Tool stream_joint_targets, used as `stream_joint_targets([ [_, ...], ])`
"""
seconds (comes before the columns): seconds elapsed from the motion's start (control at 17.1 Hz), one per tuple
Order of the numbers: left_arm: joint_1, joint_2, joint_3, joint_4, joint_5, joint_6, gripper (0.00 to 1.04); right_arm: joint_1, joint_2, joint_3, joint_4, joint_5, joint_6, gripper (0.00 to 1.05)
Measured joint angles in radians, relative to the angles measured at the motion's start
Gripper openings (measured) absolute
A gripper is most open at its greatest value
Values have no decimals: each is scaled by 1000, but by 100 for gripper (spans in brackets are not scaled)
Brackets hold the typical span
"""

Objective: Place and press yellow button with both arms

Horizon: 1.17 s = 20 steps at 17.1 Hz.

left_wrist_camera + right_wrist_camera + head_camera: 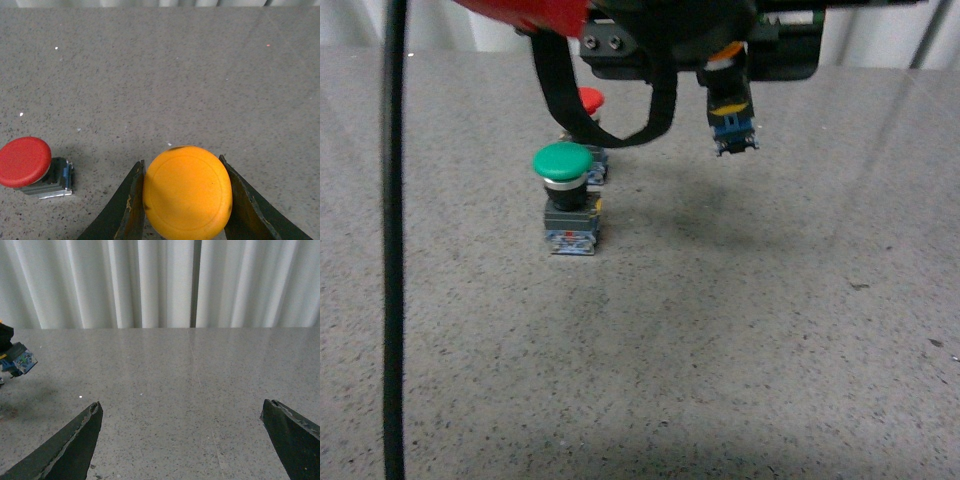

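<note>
The yellow button (732, 112) hangs in the air above the grey table, base down, slightly tilted. My left gripper (725, 58) is shut on it from above. In the left wrist view its yellow cap (187, 192) fills the gap between the two black fingers (127, 207) of the left gripper (185, 200), which touch it on both sides. My right gripper (182, 440) is open wide over bare table with nothing between its fingers. The yellow button's blue-grey base (16, 360) shows at the edge of the right wrist view. The right arm does not show in the front view.
A green-capped button (565, 195) stands upright on the table (740, 330), left of the held button. A red-capped button (590, 100) stands behind it, also visible as the red cap (24, 162). A black cable (393, 250) runs down the left side. White curtains (150, 285) back the table.
</note>
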Motion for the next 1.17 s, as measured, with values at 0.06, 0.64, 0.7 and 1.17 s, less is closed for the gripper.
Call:
stream_joint_targets([
  [0.06,12,7,-10,10,-16,1,34,0,0,0,0,0,0,98],
  [0.64,0,107,7,18,40,6,34,0,0,0,0,0,0,98],
  [0.7,-2,129,19,10,54,4,34,0,0,0,0,0,0,98],
  [1.17,-18,156,54,-37,77,-4,34,0,0,0,0,0,0,98],
])
